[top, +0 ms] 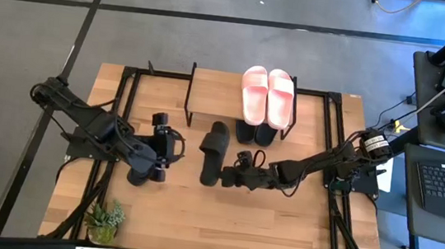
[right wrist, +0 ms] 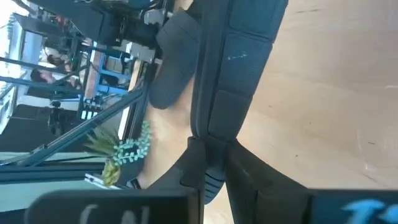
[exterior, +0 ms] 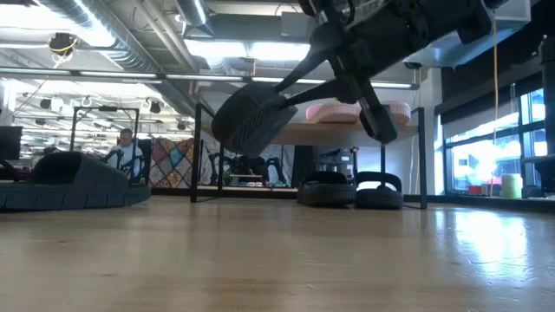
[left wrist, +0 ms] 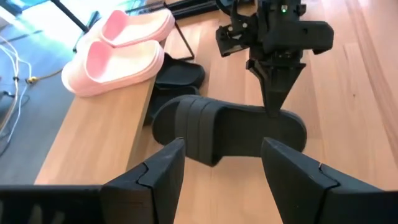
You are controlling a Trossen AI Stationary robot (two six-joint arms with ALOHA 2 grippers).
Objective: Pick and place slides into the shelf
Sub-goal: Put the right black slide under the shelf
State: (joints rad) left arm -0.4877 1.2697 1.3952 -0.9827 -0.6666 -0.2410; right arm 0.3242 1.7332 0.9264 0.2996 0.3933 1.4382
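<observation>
Right gripper (top: 225,177) has its jaws nipped shut on the heel edge of a black slide (top: 214,150), holding it clear of the worktop (top: 278,230); the low view shows it hanging in mid-air, toe toward the shelf (top: 214,86). Left gripper (top: 177,147) sits just left of that slide, jaws part open, nothing in them, facing the slide across a small gap.

Where things are: pink pair (top: 268,94) on the shelf's top board, right half. One black pair (top: 255,134) tucked under the shelf on the right. Another black slide (exterior: 74,179) rests on the worktop at the left of the low view, partly hidden by the left arm from above.

Step in hand, as I read it: carry the held slide to the shelf. To do it well:
- The grip is only an edge pinch, so move slowly; a swing could twist the slide out.
- Keep it level, toe first.
- Free spots look like the left half of the top board or the lower left bay; for the lower one, clear the black frame legs and stay under the board.
- Keep the left arm parked clear of the path.
- Release only once the sole rests flat.
</observation>
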